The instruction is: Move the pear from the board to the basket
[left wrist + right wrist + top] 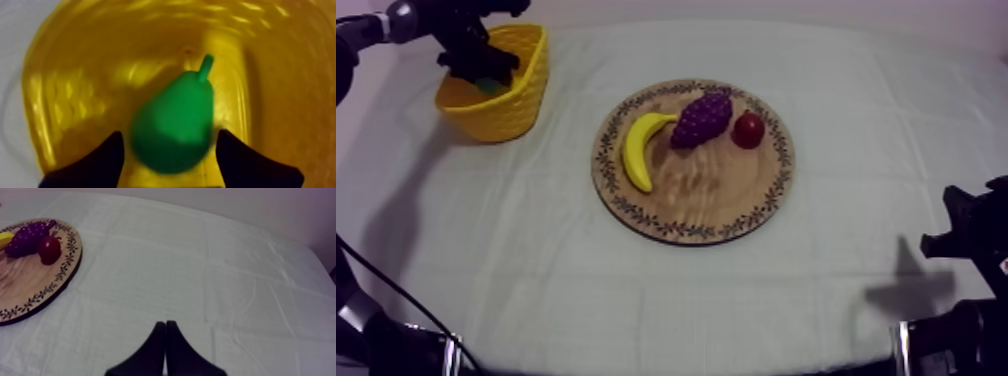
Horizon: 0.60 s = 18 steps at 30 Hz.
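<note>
Apparently light, hard and slick, the pear, best gripped at its belly, lay in the yellow basket between the spread fingers of the left gripper.

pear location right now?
In the top view, inside the yellow basket at the table's far left, off the wooden board. The left wrist view shows the pear between the open fingers of the left pincer.

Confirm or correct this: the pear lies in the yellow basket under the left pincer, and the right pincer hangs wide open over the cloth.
Wrong: the right pincer is shut, fingers together in a narrow wedge over the cloth, as the right wrist view shows. The pear does lie in the yellow basket under the left pincer.
</note>
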Tool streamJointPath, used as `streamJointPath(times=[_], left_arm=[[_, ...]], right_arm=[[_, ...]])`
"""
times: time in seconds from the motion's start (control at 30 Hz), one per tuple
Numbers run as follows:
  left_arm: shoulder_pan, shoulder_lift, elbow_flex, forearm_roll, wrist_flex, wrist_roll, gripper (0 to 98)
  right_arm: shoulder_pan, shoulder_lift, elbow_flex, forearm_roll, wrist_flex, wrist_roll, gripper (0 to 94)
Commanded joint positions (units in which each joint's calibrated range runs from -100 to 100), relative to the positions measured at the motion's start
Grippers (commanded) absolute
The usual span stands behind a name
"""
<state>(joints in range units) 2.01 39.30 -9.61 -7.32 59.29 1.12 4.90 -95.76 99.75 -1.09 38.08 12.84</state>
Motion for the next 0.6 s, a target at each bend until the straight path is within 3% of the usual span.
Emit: streamJointPath(times=[0.0, 0.13, 0.2, 0.37, 0.57], left_arm=[[-0.17, -0.93, 1.19, 0.32, -0.87, -0.29, 72.9], [-0.47, -3.37, 4.72, 0.70, -3.04, -0.74, 72.1], [-0.46, -5.35, 7.44, 0.65, -4.65, -0.68, 60.8], [-0.41, -14.12, 16.51, 0.98, -8.63, -0.18, 21.0], [0.36, -32.55, 30.98, 0.94, -12.32, 2.42, 4.9]], right_arm=[[0.00, 0.01, 0.03, -0.01, -0.01, -0.02, 0.3], [0.00, 0.01, 0.03, -0.01, -0.01, -0.02, 0.3], [0.00, 0.01, 0.03, -0.01, -0.01, -0.02, 0.3], [0.00, 0.01, 0.03, -0.01, -0.01, -0.02, 0.3], [0.00, 0.01, 0.03, -0.01, -0.01, -0.02, 0.3]])
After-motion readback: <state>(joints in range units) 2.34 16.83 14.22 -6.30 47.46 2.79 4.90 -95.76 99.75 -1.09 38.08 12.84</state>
